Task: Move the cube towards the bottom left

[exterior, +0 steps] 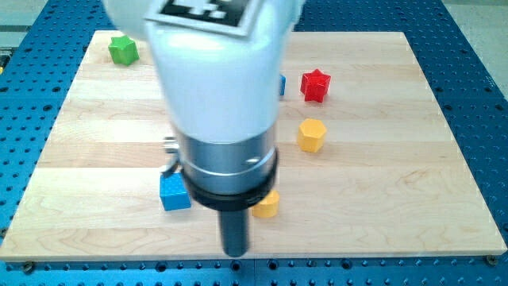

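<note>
The blue perforated base [476, 48], dotted with rows of small holes, frames the scene on every side. On it lies the table [397, 199], a pale wooden board of glued planks with the grain running across the view; it fills most of the picture.

The arm [214, 71] comes next in size: a white housing with a black-and-white marker on top, then a silver collar and a black ring, hanging over the middle of the board and hiding what lies beneath. There is no hand here, so nothing opens, closes or holds anything; the arm ends in a dark rod, and my tip [236, 253] sits near the table's edge at 6 o'clock.

The blue cube [175, 191] rests at about 10 o'clock from my tip, near it but apart, just beside the black ring on the view's left. A yellow block [267, 204], partly hidden by the ring, lies at 1 o'clock from my tip. A yellow hexagonal block [311, 135] stands farther off at 1 o'clock. The red star-shaped block [315, 85] sits at 12 o'clock from that one. The green block [123, 50] is at the board's far corner, 11 o'clock. A sliver of another blue block [282, 84] peeks from behind the housing, its shape unclear.
</note>
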### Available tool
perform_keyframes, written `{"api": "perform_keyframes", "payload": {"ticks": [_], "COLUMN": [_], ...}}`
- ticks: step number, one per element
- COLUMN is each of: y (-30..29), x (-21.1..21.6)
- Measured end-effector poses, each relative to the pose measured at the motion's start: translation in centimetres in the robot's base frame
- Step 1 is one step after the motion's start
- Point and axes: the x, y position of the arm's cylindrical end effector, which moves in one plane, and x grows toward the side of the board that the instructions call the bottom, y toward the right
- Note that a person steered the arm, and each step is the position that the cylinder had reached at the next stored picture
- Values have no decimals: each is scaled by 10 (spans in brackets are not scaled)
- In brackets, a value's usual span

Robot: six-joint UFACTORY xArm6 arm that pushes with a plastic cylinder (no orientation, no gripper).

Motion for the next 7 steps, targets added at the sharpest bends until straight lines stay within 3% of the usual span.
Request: {"api": "perform_keyframes", "payload": {"ticks": [1,2,4,5,7], "y": [-11,-15,-41,-74,-16], "x": [-5,-59,-104,-94,-67]}}
